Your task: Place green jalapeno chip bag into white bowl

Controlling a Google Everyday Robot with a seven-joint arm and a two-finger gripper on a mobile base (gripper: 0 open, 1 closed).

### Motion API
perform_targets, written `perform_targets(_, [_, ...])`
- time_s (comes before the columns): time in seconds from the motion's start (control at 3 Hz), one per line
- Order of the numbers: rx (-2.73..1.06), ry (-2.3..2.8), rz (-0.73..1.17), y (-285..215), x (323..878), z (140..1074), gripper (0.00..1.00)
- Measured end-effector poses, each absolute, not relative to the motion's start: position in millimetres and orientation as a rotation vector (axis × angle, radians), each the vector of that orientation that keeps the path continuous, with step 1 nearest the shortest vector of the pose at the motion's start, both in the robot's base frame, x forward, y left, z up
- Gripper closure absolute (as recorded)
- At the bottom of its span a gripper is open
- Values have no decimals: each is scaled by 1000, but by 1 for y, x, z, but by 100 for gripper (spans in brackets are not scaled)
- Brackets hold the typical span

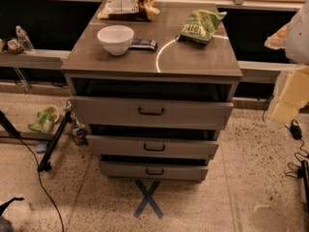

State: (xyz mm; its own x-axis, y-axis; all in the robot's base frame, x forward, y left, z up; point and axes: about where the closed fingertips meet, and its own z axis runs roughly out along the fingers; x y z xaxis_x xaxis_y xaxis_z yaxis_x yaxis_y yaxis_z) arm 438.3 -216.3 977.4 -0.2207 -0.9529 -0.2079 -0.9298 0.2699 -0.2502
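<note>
**Finding.** The green jalapeno chip bag (200, 25) lay on the right rear part of the cabinet top (193, 62), touching nothing else. The white bowl (115, 38) stood upright at the left front, well apart from the bag. The blue bar wrapper (144, 44) lay just beside the bowl on its right. A brown-and-yellow bag (128, 6) sat at the rear left edge.

Your gripper (288, 98) hung at the right edge of view, off the cabinet's right side. It was not holding the bag. Whether it was released or clenched could not be told.

**Assessment.** The step in hand appeared to be the approach to the bag, with the task not yet begun.

**Recommendations.**
- You needed to come in over the right edge and descend on the bag's puffed middle, since crinkly film probably slips if pinched at a corner.
- You should have lifted well clear before crossing left, so the bag passed above the bar wrapper.
- The bag looked larger than the bowl, so you should have centred it and lowered it before letting go, or it might have tipped the bowl.
</note>
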Motion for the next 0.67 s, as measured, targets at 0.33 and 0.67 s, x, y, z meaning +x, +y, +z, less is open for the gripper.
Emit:
perform_targets(0.33, [-1722, 2228, -103, -216, 438, 977, 0])
perform_targets(0.67, [-1562, 2263, 13, -225, 469, 960, 0])
